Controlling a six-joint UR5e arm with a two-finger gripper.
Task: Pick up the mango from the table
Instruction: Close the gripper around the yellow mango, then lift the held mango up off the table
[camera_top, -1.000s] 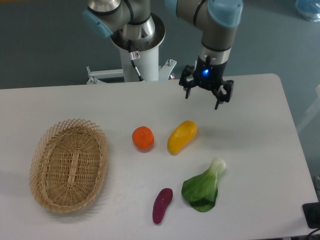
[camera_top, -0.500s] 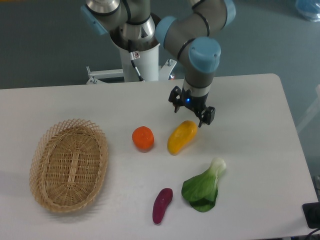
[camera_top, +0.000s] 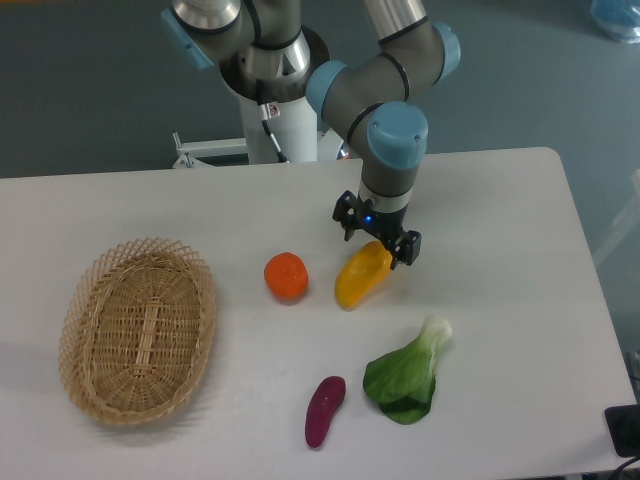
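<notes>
The mango (camera_top: 359, 279) is a yellow-orange oval lying on the white table (camera_top: 500, 220), right of the round orange (camera_top: 286, 275). My gripper (camera_top: 377, 244) is open and low over the mango's upper right end. One finger sits on each side of that end, and the tip of the fruit is hidden under the gripper. The jaws have not closed on it.
A woven wicker basket (camera_top: 138, 328) sits at the left. A purple oblong vegetable (camera_top: 324, 409) and a green leafy bok choy (camera_top: 408, 375) lie near the front edge. The robot base (camera_top: 275, 110) stands behind the table.
The gripper has moved left and down from above the table's back area to straddle the mango's upper end. The mango and other objects have not moved.
</notes>
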